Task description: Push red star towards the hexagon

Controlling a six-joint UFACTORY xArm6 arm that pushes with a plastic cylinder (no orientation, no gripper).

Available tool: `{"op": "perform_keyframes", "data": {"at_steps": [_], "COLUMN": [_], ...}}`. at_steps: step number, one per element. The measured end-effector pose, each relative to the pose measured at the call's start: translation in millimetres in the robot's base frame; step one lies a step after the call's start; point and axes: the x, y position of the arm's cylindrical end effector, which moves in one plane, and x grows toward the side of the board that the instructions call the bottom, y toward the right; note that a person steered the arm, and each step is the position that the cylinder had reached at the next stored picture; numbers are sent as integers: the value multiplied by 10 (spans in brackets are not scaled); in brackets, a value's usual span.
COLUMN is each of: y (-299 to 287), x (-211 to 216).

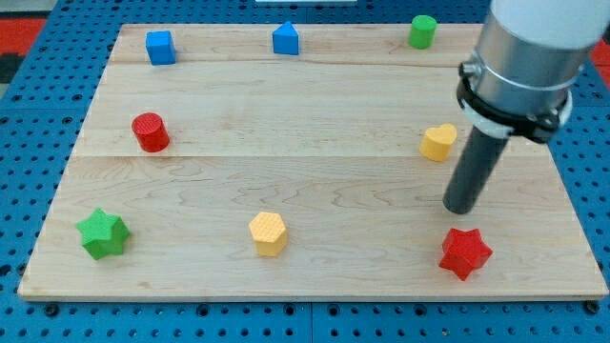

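The red star (465, 252) lies near the board's bottom right. The yellow hexagon (268, 233) sits at the bottom middle, well to the star's left. My tip (460, 208) rests on the board just above the red star, a short gap apart from it, and below the yellow heart (438, 142). The rod rises from there toward the view's top right.
A green star (103, 233) is at the bottom left, a red cylinder (151, 131) at the middle left. Along the top edge stand a blue cube (160, 47), a blue house-shaped block (285, 39) and a green cylinder (422, 30). The wooden board (305, 171) lies on blue pegboard.
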Motion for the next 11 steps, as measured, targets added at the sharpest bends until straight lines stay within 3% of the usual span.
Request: {"op": "perform_keyframes", "data": {"at_steps": [3, 5, 6, 7, 9, 10, 11], "y": [619, -329, 54, 22, -1411, -1729, -1838], "x": [838, 491, 609, 870, 621, 316, 490]}}
